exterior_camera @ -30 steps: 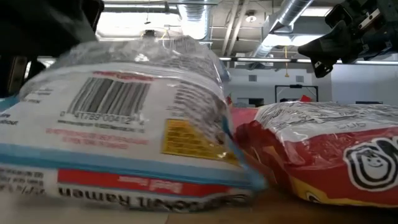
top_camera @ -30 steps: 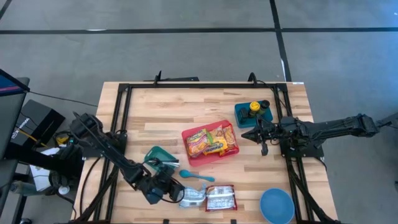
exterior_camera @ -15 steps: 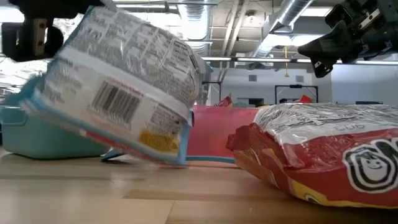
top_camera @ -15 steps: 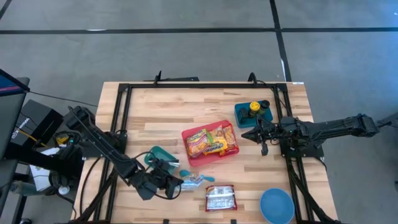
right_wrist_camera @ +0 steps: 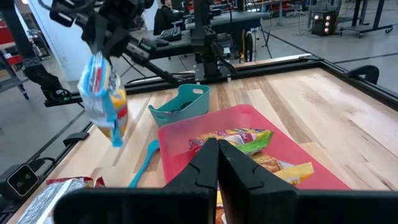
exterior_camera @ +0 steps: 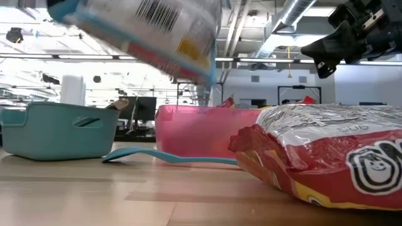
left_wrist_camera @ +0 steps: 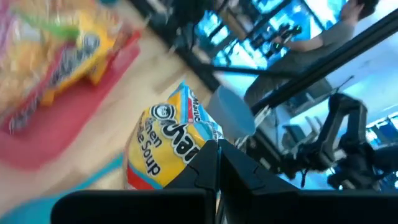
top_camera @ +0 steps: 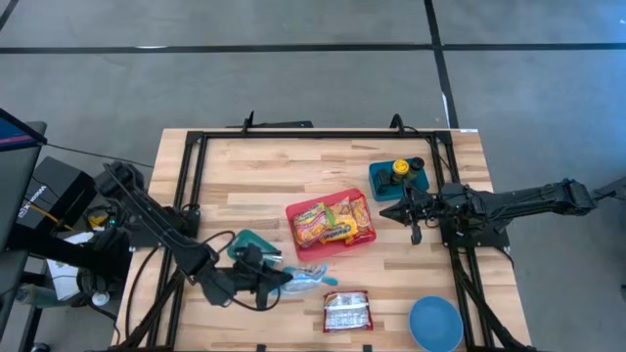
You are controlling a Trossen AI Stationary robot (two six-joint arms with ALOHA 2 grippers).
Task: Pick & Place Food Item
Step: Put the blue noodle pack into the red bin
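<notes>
A blue, white and yellow ramen soup packet (top_camera: 305, 278) hangs in the air over the near left part of the table, with my left gripper (top_camera: 278, 279) shut on it. It also shows in the right wrist view as the packet (right_wrist_camera: 103, 99) and in the low view as the packet (exterior_camera: 144, 28). The red tray (top_camera: 293, 210) with several food packets stands at mid-table. My right gripper (top_camera: 386, 212) waits shut and empty at the tray's right side, above the table. My left gripper pinches the packet's upper end (right_wrist_camera: 98, 59) between its two fingers (left_wrist_camera: 208, 163). The fingers come nearly level from the table's left side. The packet hangs tilted below them, lifted clear of the table.
A teal bin (top_camera: 250, 243) lies just left of the tray and a teal spoon just in front of it. A red ramen packet (top_camera: 347, 311) lies flat near the front edge, with a blue bowl (top_camera: 435, 323) to its right. A teal tray with a yellow item (top_camera: 399, 176) stands at the far right.
My left gripper has risen and rolled, going a little toward the far edge while shut on the packet. The packet, which lay flat beside the red ramen packet, is lifted clear and now hangs tilted.
</notes>
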